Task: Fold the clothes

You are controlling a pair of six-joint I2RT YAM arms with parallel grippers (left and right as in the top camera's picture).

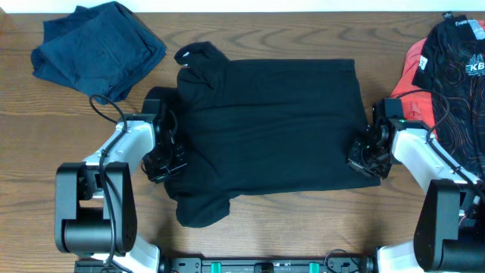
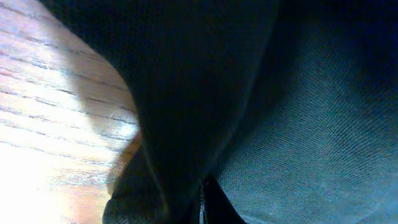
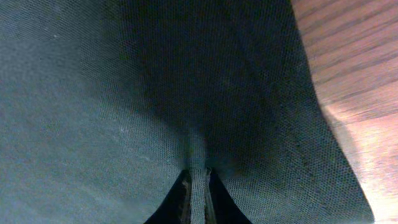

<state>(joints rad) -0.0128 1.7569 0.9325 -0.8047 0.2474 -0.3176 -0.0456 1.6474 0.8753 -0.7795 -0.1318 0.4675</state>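
Two edges of a plain black fabric garment [image 1: 273,129], spread mid-surface, are pinched: the left end effector [image 1: 163,161] clamps a fold at its left edge, the right end effector [image 1: 367,155] nips its right hem. White letters "KB" show on a black garment with red lines [image 1: 455,98], atop a coral-pink garment [image 1: 409,64], far right. A crumpled navy fabric garment [image 1: 95,45] lies back left; bare wooden surface [image 1: 303,227] borders the front.
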